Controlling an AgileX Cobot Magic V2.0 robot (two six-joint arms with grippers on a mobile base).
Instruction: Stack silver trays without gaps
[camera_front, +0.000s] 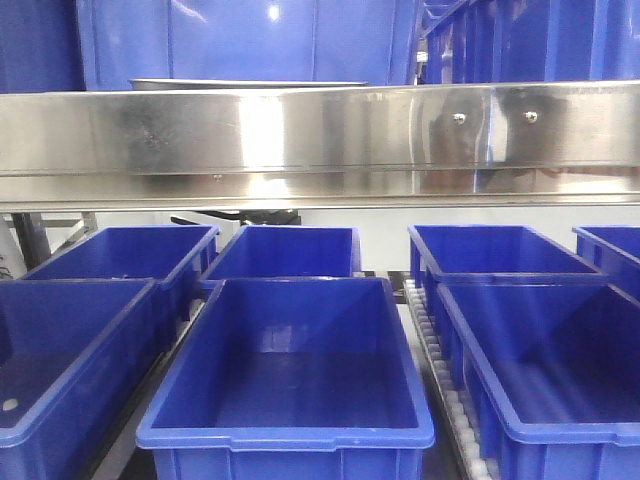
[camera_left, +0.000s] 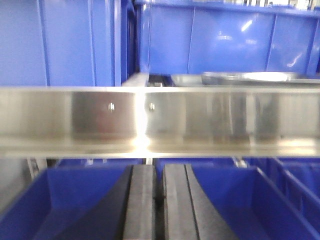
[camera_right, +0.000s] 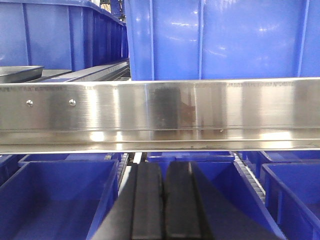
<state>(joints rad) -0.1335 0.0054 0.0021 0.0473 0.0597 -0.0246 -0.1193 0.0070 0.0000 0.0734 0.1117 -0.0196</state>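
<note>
No readable text, labels, numbers anywhere.

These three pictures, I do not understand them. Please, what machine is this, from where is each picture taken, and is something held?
This is a robot with two arms on a mobile base. One picture comes from a front-facing camera; the other two come from cameras mounted on the left and right wrists.

Across every view runs a polished steel beam with screws. Below it stand open blue plastic bins; the nearest ones look empty. More blue bins stand behind and above the beam.

The silver trays show only as a thin grey strip just over the beam. The left wrist view shows them more clearly.

The dark pads at the bottom of each wrist view are the tools. The left tool and the right tool are both closed, with their pads nearly together, and hold nothing.
</note>
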